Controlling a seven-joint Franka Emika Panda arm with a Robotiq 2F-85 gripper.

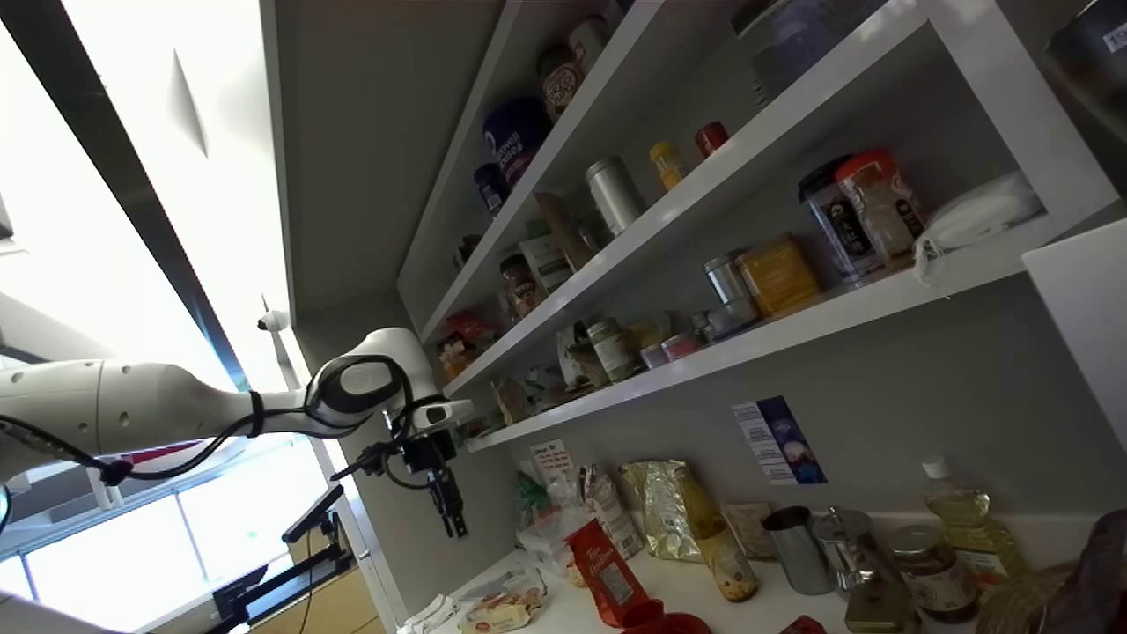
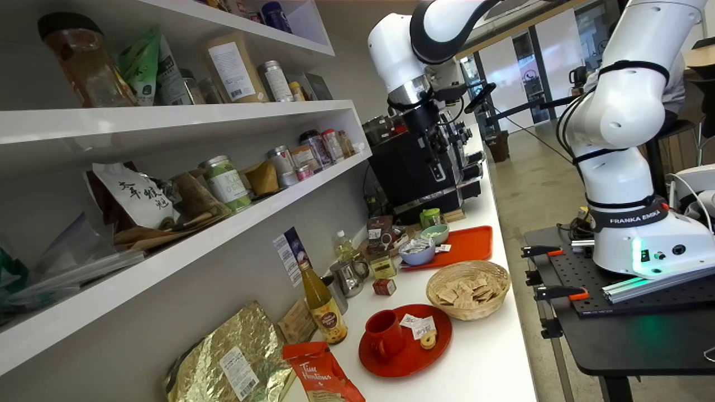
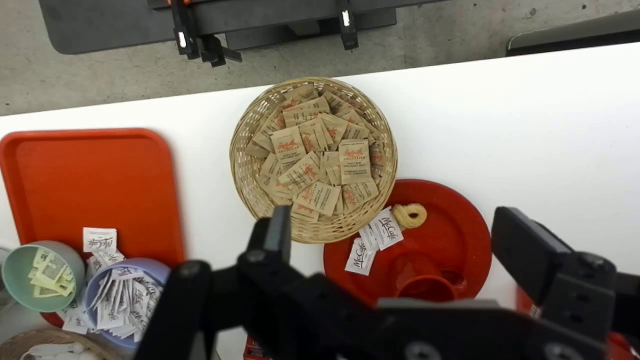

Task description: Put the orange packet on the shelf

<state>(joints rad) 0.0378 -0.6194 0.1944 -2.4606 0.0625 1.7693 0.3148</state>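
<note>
Clearly, the end effector (image 3: 394,227) gapes wide, and the orange packet (image 2: 323,372) sits on the counter (image 2: 475,357) below the shelf (image 2: 167,261).

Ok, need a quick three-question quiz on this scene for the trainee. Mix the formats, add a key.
1. Multiple choice. Judging by both exterior views, where is the orange packet?
A) on the orange tray
B) on the counter
C) in the wicker basket

2. True or false: in the wrist view, the tool is open and holds nothing.

3. Fill in one word: the shelf, where the packet has to go, is mounted ____ the counter.

Key: 1 B; 2 true; 3 above.
</note>
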